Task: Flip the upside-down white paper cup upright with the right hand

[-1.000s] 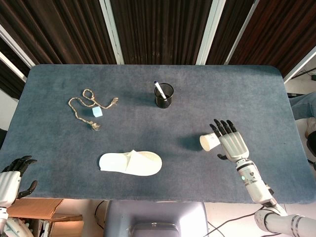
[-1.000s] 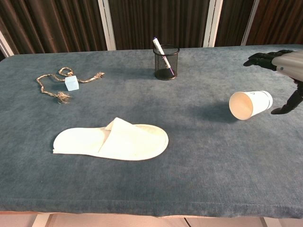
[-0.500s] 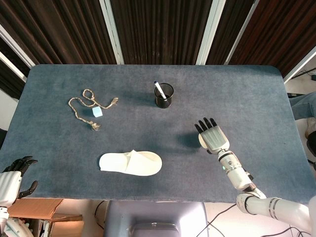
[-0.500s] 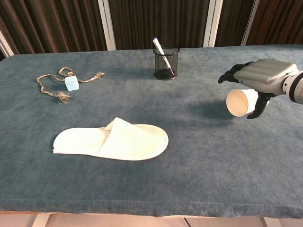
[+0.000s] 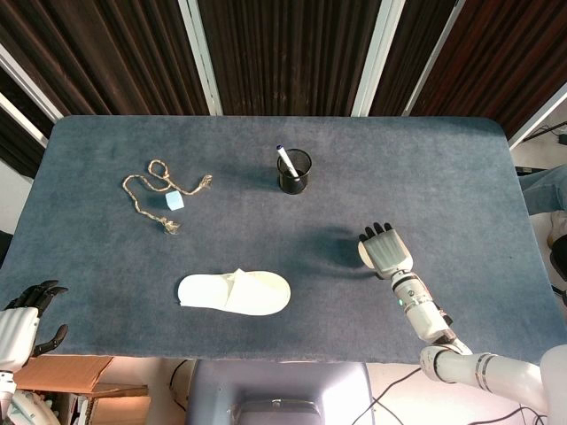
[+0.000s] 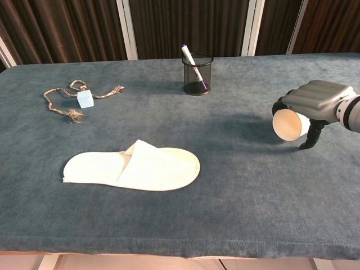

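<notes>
Item: white paper cup (image 6: 288, 124), on its side, mouth toward the slipper (image 6: 133, 166), gripped from above by the right hand (image 6: 316, 99).
Handling: tighten gently, rotate wrist mouth-up, then set down; crushing is the risk.

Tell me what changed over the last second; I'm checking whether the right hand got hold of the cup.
The right hand moved from beside the paper cup to over it, and its fingers curled down around it. The cup lies on its side, mouth toward the chest camera, now wrapped; a firm hold can't be confirmed. The left hand, slipper, pen holder and rope stayed put.
</notes>
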You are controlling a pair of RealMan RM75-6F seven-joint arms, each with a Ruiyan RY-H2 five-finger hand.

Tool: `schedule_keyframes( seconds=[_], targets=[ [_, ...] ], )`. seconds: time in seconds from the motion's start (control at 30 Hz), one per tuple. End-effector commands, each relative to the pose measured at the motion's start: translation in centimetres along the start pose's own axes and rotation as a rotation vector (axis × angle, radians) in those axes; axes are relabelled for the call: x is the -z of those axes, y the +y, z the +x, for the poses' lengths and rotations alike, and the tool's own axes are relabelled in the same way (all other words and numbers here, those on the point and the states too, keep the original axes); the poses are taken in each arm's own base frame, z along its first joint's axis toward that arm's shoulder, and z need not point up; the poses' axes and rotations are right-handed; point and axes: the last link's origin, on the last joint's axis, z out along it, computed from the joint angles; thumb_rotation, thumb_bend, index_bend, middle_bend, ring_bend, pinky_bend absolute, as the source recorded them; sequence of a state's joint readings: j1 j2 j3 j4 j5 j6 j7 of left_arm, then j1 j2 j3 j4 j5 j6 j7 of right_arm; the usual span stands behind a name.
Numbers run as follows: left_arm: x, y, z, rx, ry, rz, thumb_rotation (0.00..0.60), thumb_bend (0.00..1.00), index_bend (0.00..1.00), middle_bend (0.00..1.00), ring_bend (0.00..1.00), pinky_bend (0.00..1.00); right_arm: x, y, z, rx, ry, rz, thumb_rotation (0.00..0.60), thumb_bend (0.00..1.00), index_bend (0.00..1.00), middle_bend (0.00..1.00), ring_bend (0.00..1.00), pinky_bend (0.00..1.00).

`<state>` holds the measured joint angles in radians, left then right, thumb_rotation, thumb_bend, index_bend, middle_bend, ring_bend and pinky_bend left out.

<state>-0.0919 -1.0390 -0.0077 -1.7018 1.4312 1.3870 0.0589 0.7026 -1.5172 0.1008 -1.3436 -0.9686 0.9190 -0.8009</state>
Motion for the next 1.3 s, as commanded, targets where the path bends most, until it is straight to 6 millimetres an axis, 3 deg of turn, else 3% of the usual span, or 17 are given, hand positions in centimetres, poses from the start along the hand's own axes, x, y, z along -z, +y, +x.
schedule_keyframes(
  seconds=[0.03, 0.27, 0.57, 0.67, 0.73, 0.8, 1.07, 1.3],
  targets=[
    [0.0, 0.0, 0.0, -0.001, 0.000, -0.001, 0.600, 0.33, 0.27, 0.15, 0.16, 0.32, 0.0, 0.1, -0.2, -0.002, 0.001, -0.005, 0.600, 0.28, 0.46, 0.37, 0.26, 0.40],
    [0.0, 0.0, 0.0, -0.004, 0.000, 0.002, 0.600, 0.33, 0.27, 0.15, 0.16, 0.32, -0.1, 0.2, -0.8, -0.023, 0.029, -0.006, 0.600, 0.48, 0.57, 0.44, 0.35, 0.49],
    [0.1, 0.1, 0.0, -0.003, 0.003, 0.003, 0.600, 0.33, 0.27, 0.15, 0.16, 0.32, 0.2, 0.4, -0.9, -0.135, 0.092, -0.004, 0.600, 0.53, 0.62, 0.47, 0.39, 0.53],
    [0.1, 0.1, 0.0, -0.004, 0.003, 0.003, 0.600, 0.33, 0.27, 0.15, 0.16, 0.32, 0.9, 0.2, -0.7, -0.359, 0.127, 0.035, 0.600, 0.53, 0.62, 0.47, 0.39, 0.53],
    [0.1, 0.2, -0.1, -0.011, 0.002, 0.000, 0.600, 0.33, 0.27, 0.15, 0.16, 0.33, 1.7, 0.2, -0.8, -0.696, 0.156, 0.074, 0.600, 0.53, 0.61, 0.47, 0.39, 0.53],
    [0.1, 0.2, -0.1, -0.016, 0.003, 0.000, 0.600, 0.33, 0.27, 0.15, 0.16, 0.32, 1.8, 0.8, -1.4, -0.830, 0.181, 0.121, 0.600, 0.53, 0.60, 0.47, 0.39, 0.52],
    [0.1, 0.4, -0.3, -0.026, 0.000, -0.001, 0.600, 0.33, 0.27, 0.15, 0.16, 0.32, 1.3, 1.4, -3.1, -1.175, 0.230, 0.217, 0.600, 0.53, 0.55, 0.47, 0.33, 0.47],
    [0.1, 0.5, -0.3, -0.031, 0.000, -0.002, 0.600, 0.33, 0.27, 0.15, 0.16, 0.32, 1.3, 1.5, -4.2, -1.239, 0.239, 0.260, 0.600, 0.53, 0.52, 0.47, 0.31, 0.45]
  ],
)
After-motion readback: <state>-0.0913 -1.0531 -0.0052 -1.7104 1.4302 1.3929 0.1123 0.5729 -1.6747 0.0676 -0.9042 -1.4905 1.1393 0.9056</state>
